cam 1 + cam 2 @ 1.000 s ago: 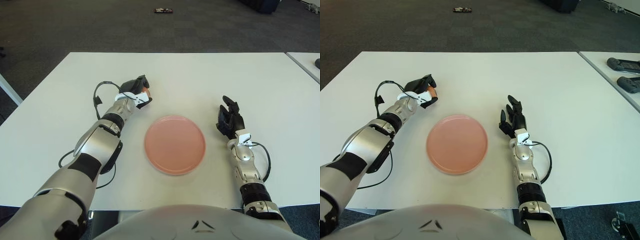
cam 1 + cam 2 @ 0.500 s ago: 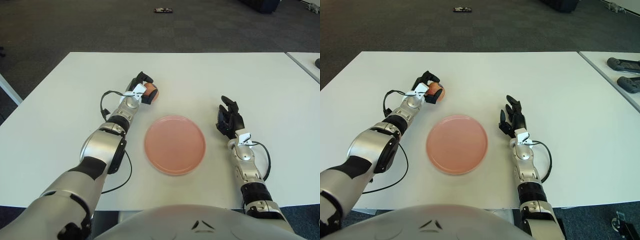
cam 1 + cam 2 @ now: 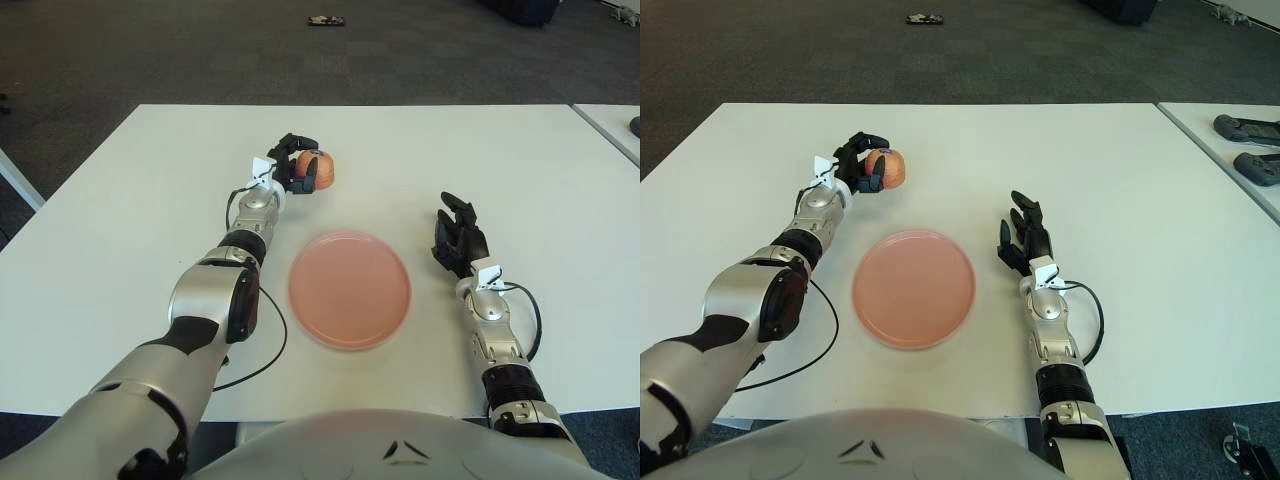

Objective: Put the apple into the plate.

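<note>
The white rectangular counter [image 3: 120,230] fills most of both views, with dark grey carpeted floor [image 3: 200,50] beyond its far edge.

The round pink plastic plate [image 3: 350,289] lies flat near the middle of the counter, between the two arms.

The left hand [image 3: 291,168] reaches across the counter beyond the plate's far left edge. Its dark fingers [image 3: 297,146] curl around the reddish-orange round apple [image 3: 316,168], pinching it from the left side and from above. The apple sits at the tip of the outstretched silver left arm [image 3: 215,300], well apart from the plate. Whether the apple touches the counter or is raised just above it cannot be told from these views.

A thin black cable [image 3: 265,350] loops from the left forearm over the counter surface beside the plate's left rim.

The right hand [image 3: 458,236] lies on the counter just to the right of the plate, not touching it. Its dark fingers [image 3: 455,208] are extended and loosely spread, pointing away from the robot, and they hold nothing. Another thin black cable [image 3: 532,320] curves beside the right forearm.

In the right eye view, the corner of a second white counter [image 3: 1230,140] appears at the right edge, bearing two dark grey handheld controllers [image 3: 1248,130]. A small dark object [image 3: 327,20] lies on the carpet far behind the counter; its nature cannot be made out.
</note>
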